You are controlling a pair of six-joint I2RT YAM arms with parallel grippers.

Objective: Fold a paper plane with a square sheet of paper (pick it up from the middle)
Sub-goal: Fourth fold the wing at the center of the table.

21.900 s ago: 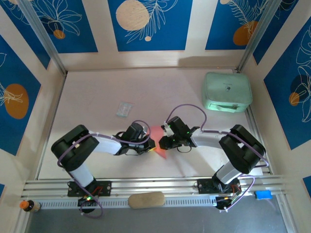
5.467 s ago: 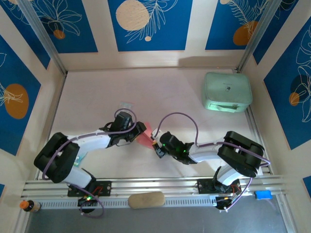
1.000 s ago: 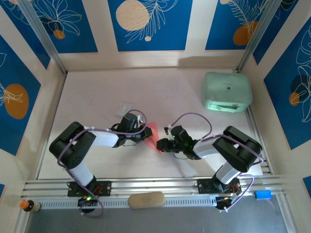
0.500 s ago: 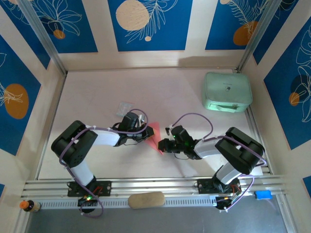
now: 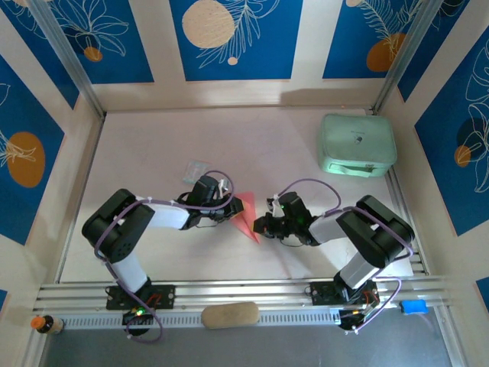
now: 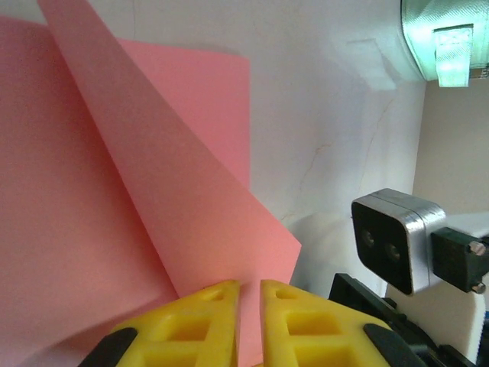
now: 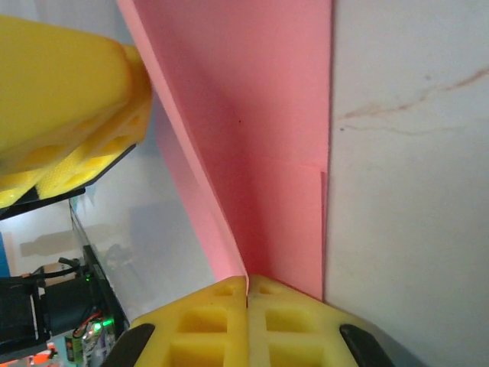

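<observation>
Top external: arms [image 5: 164,218] low beside sheet [image 5: 245,219]

Both arms bent inward, left pincer [image 5: 238,207] slightly open and right pincer [image 5: 260,223] pinched closed

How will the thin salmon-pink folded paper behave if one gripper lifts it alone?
Probably floppy: the thin salmon-pink folded paper has one flap raised from its crease, so it would likely sag from one edge. Being thin, it seems light; a push may slide it across the pale table. It could crumple where the left gripper and right gripper pinch it.
</observation>
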